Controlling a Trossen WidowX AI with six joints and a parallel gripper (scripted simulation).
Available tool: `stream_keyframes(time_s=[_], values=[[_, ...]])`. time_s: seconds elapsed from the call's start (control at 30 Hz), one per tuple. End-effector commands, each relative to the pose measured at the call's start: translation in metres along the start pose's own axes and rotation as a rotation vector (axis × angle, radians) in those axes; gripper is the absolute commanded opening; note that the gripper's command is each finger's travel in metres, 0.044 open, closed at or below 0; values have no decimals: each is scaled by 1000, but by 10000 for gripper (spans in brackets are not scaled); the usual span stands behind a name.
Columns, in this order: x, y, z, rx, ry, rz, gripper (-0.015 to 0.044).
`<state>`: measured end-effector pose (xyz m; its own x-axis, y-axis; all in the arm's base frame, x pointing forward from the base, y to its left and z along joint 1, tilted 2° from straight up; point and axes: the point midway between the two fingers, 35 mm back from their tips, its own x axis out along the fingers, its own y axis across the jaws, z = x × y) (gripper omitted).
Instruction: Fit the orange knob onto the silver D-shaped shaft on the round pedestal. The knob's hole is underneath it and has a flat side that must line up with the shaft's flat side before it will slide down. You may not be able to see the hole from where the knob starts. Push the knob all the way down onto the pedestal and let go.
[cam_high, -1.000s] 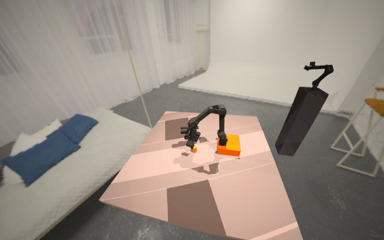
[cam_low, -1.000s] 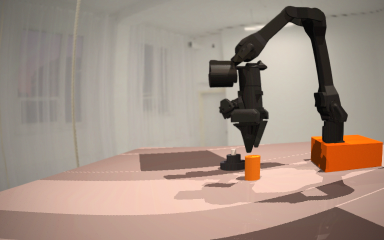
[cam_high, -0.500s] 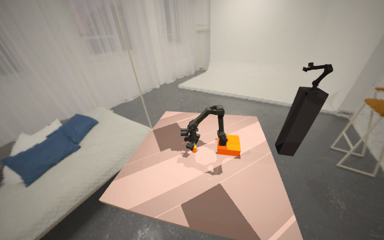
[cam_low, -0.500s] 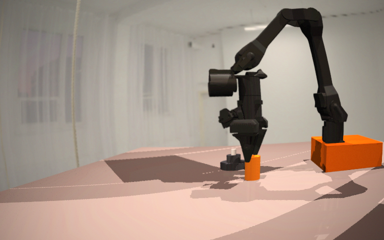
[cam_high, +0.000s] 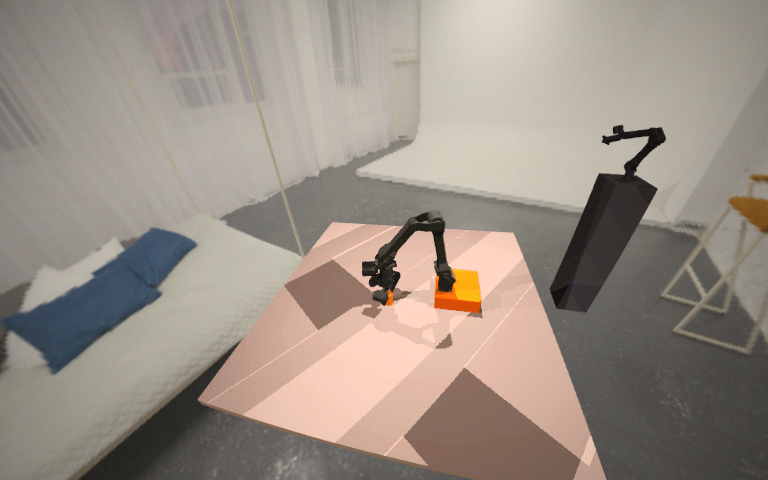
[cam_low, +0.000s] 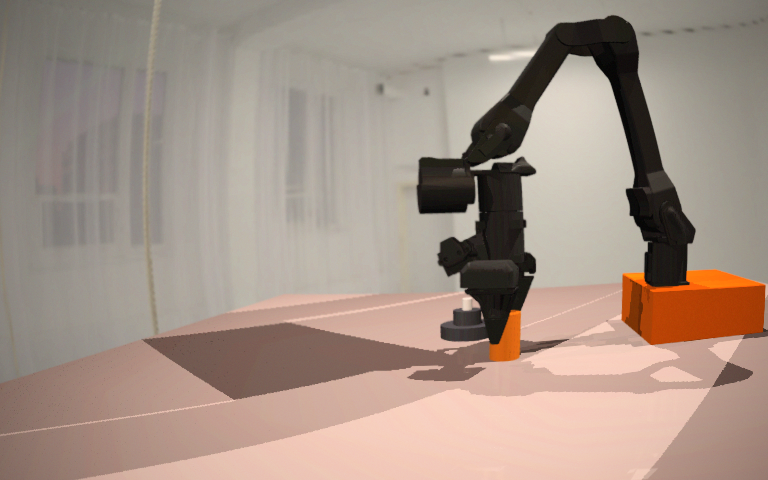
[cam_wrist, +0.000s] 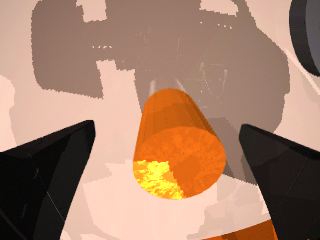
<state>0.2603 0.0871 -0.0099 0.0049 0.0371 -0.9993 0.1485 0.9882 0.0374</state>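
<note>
The orange knob is a plain cylinder standing upright on the table. My gripper is open and points down, its fingers low on either side of the knob, with gaps on both sides in the wrist view. In the exterior view, the near finger covers part of the knob. The dark round pedestal stands close by, cut off at the wrist view's upper right. Its pale shaft points up. The shaft's flat side cannot be made out, and the knob's hole is hidden underneath.
The arm's orange base block stands at the right in the top and exterior views, and its edge shows at the bottom of the wrist view. The patterned pink table carries the arm's shadows.
</note>
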Motion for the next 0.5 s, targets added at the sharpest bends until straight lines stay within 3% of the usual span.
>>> stream_keyframes(time_s=[0.0, 0.33, 0.47], values=[[8, -2, -2, 5, 4, -7, 440], [21, -2, -3, 5, 4, -7, 440], [21, -2, -3, 5, 4, -7, 335]])
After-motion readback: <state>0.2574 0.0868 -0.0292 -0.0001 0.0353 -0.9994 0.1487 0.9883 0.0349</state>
